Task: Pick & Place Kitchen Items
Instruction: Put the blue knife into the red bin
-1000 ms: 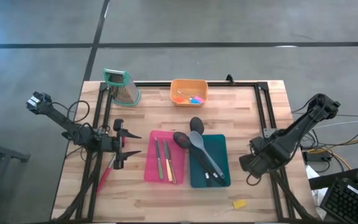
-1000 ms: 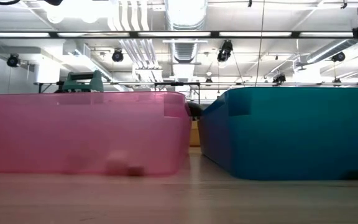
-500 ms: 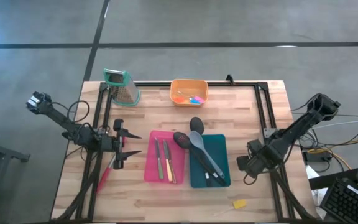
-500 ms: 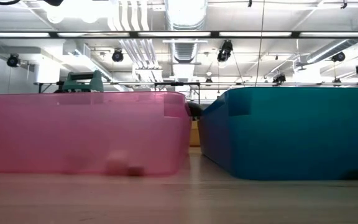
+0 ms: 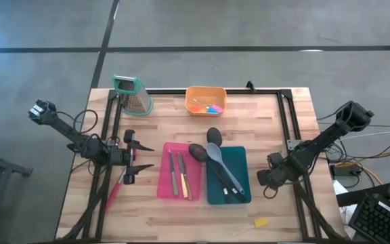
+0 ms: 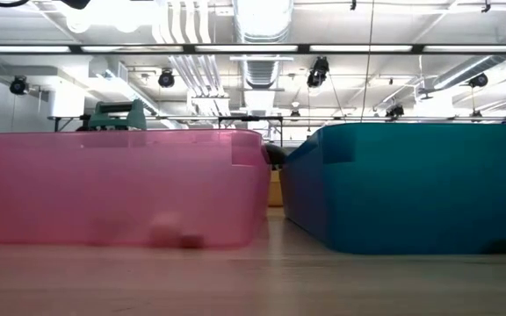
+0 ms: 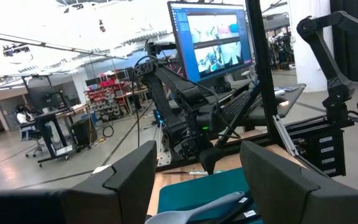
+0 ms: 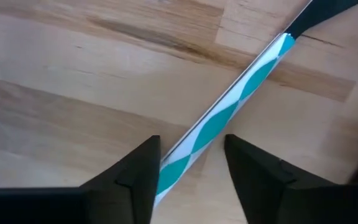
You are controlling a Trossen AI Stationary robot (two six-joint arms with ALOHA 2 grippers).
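A knife with a teal-and-white striped handle [image 8: 229, 102] and a dark blade lies flat on the wooden table. My right gripper [image 8: 190, 142] points down over it, open, one finger on each side of the handle. In the high view that gripper [image 5: 268, 181] stands right of the teal bin [image 5: 242, 157] and hides the knife. The teal bin holds a black spoon and a grey spoon [image 5: 217, 157]. The pink bin [image 5: 164, 169] holds slim knives [image 5: 179, 173]. My left gripper [image 5: 133, 157] waits open, left of the pink bin, with nothing in it. My right gripper comes at the knife's striped handle from above, its fingers lying across it. The handle's lower stretch [image 8: 169, 168] runs close against one finger [image 8: 143, 168]. I cannot tell whether that finger touches it. The knife lies flat on the table.
An orange bowl [image 5: 205, 99] with tiny coloured pieces and a metal grater [image 5: 133, 93] stand at the far edge. A yellow piece [image 5: 261, 221] lies near the front edge. A red utensil [image 5: 114, 188] lies under the left arm. A black frame rail [image 5: 286, 122] runs beside the right arm.
My right gripper has come down toward the table beside the teal bin, still pointing down; in the low view its dark wrist has sunk along the right edge of the picture.
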